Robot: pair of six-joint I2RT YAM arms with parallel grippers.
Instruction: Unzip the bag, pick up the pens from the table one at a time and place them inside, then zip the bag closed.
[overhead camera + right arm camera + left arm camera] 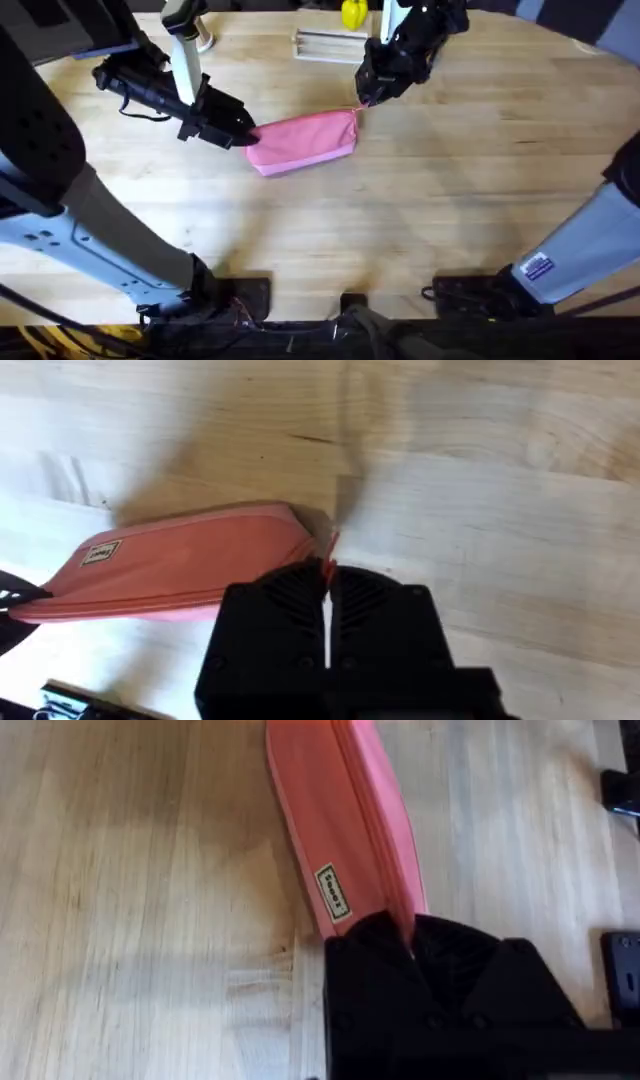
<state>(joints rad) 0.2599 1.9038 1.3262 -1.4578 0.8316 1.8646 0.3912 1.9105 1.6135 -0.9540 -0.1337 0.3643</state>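
Counter (pixel 420 200): broad light wooden plank top, grain and plank seams visible, a few darker knots. Its far edge is straight; beyond it the room is dark and indistinct.

Bag (pixel 305 140): pink fabric pouch, long and narrow, lying on the counter a little left of centre, toward the far side. The zipper line runs along its length in the left wrist view. A small pale rectangular label (pixel 333 892) with dark lettering sits on its side near one end; the lettering is too small to read.

Left hand (pixel 243 137): black, clenched on the bag's left end, fabric pinched between its fingers (pixel 375 935).

Right hand (pixel 362 98): black, at the bag's right end; fingers (pixel 290 590) closed together on a small pink tab at the bag's tip.

White slatted rack (pixel 330 45): at the counter's far edge, behind the bag, apart from it.

Yellow object (pixel 353 13): beside the rack, at the far edge; its kind cannot be told.

Blue-and-white sticker (pixel 536 266): on the right arm's casing, text unreadable.
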